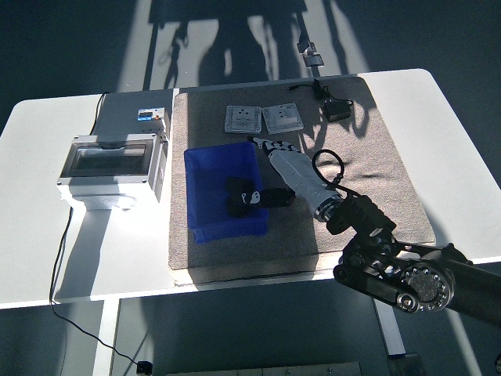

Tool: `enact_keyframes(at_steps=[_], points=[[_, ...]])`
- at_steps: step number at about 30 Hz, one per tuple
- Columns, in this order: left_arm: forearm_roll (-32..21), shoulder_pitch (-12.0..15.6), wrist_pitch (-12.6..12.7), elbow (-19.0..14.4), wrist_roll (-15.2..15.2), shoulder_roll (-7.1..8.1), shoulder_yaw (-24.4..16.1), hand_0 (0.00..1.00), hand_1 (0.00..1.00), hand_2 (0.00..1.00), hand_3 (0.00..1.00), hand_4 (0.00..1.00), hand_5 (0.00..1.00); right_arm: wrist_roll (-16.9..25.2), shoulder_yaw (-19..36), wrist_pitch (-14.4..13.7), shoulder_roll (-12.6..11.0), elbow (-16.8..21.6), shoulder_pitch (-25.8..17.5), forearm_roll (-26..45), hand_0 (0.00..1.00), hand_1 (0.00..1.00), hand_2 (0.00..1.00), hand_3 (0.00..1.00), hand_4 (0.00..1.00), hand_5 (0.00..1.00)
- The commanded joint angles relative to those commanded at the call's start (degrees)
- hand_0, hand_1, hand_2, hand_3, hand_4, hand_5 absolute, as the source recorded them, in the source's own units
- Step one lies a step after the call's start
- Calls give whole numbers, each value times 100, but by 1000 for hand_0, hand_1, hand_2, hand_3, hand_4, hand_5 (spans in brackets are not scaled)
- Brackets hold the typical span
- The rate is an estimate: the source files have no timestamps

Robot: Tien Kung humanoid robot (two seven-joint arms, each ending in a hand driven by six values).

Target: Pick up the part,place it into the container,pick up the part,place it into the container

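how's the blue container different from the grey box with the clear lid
The blue container is an open-topped tray, so the black part in it shows; the grey box is closed by a transparent lid. The container lies on the brown mat, the box on the bare white table left of it. The container is deep blue, the box pale grey. Both are rectangular.
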Motion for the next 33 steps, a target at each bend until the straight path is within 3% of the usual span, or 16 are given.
enact_keyframes(at_steps=[5, 6, 8, 11, 12, 17, 18, 26, 33], points=[[116, 15, -21, 0, 20, -8, -24, 686, 556, 660, 677, 689, 777, 498, 779, -548, -270, 248, -659, 535, 995, 935, 980, 998, 998, 650], [78, 36, -16, 0, 11, -15, -12, 683, 556, 662, 685, 687, 778, 647, 1023, -684, -384, 327, -872, 701, 942, 885, 918, 986, 998, 639], [14, 79, 6, 0, -8, -23, -9, 683, 556, 662, 685, 687, 778, 901, 1438, -844, -582, 480, -1257, 1009, 942, 885, 918, 986, 998, 639], [-52, 130, 54, 0, -29, -18, -34, 683, 556, 662, 685, 687, 778, 1230, 1962, -853, -759, 729, -1765, 1455, 942, 885, 918, 986, 998, 639], [-64, 140, 70, 0, -32, -15, -45, 680, 552, 658, 616, 481, 749, 1356, 2150, -853, -779, 792, -1943, 1621, 862, 833, 855, 905, 982, 625], [134, 113, 68, 0, 23, -12, -89, 680, 552, 658, 616, 481, 749, 1788, 2851, -753, -648, 830, -2521, 2273, 862, 833, 855, 905, 982, 625], [194, 104, 66, 0, 42, -12, -94, 677, 542, 654, 595, 381, 718, 1840, 2968, -701, -615, 837, -2571, 2390, 810, 764, 801, 852, 963, 609], [26, 121, 132, 0, 22, -23, -4, 676, 541, 654, 592, 368, 715, 2500, 3433, -298, -586, 907, -2886, 3671, 798, 750, 786, 834, 956, 599], [-15, 110, 96, 0, 46, -40, 60, 674, 540, 649, 594, 368, 715, 2751, 3877, -433, -580, 1020, -2907, 4597, 764, 716, 752, 781, 955, 594]])
